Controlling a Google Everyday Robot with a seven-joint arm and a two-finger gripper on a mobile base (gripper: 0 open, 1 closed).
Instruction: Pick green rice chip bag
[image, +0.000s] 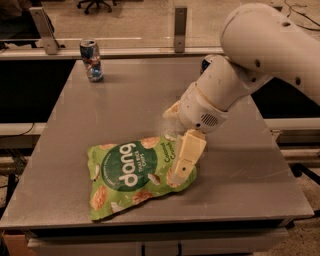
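The claw (172, 147) hangs open over one end of the chip bag (132, 175) on the counter (250, 175); I'd want it low, straddling that crinkly edge, before pinching firmly.

The green rice chip bag (135, 177) lies flat on the table (250, 175), near its front edge. The gripper (182, 167) is over the bag's right end, with the arm (260, 45) behind and to the bag's right. A can (91, 60) stands well behind the bag, to its left.
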